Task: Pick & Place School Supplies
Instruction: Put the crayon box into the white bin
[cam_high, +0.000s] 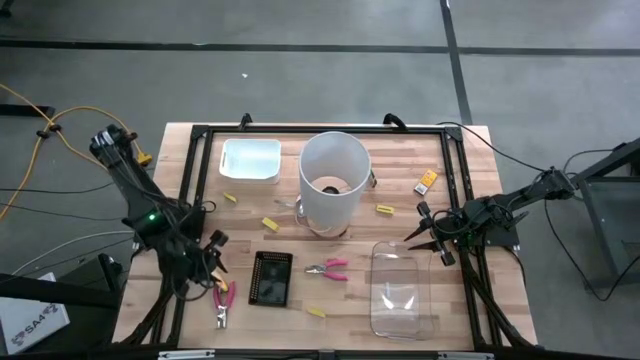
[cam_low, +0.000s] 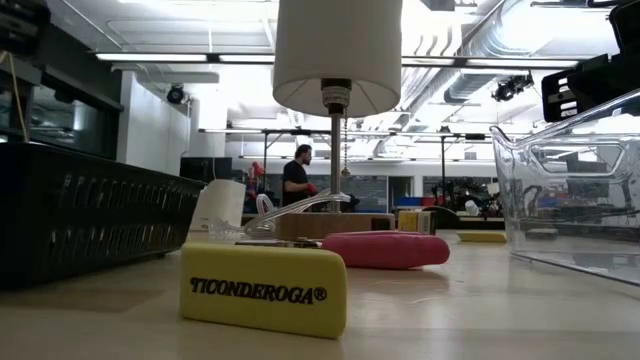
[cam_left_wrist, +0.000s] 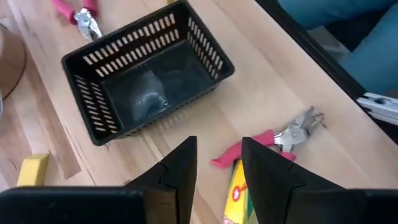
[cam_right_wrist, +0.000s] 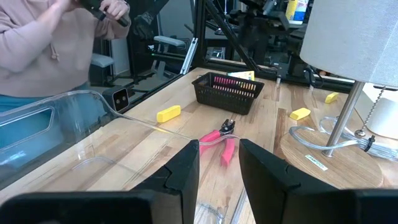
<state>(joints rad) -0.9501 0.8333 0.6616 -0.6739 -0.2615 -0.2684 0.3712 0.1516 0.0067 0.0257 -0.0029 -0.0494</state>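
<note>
**Table from above, with both of my pincers.** My left pincer (cam_high: 213, 262) hangs over the near left part of the table (cam_high: 500, 290), between the black basket (cam_high: 271, 277) and the table's left edge. Its fingers stand partly apart. A yellow piece (cam_left_wrist: 236, 193) shows in the gap beside one finger; I cannot tell whether it touches. One pink-handled tool (cam_high: 222, 300) lies just beside this pincer. The other pink-handled tool (cam_high: 328, 268) lies between the basket and the clear bin (cam_high: 400, 290).

My right pincer (cam_high: 418, 228) waits at the right edge, its fingers partly apart and holding nothing.

Loose yellow pieces lie:
- near the white tray (cam_high: 250, 160), piece (cam_high: 230, 197)
- left of the lamp (cam_high: 333, 180), piece (cam_high: 269, 224)
- right of the lamp, piece (cam_high: 385, 209)
- near the front edge, piece (cam_high: 316, 312)
</note>
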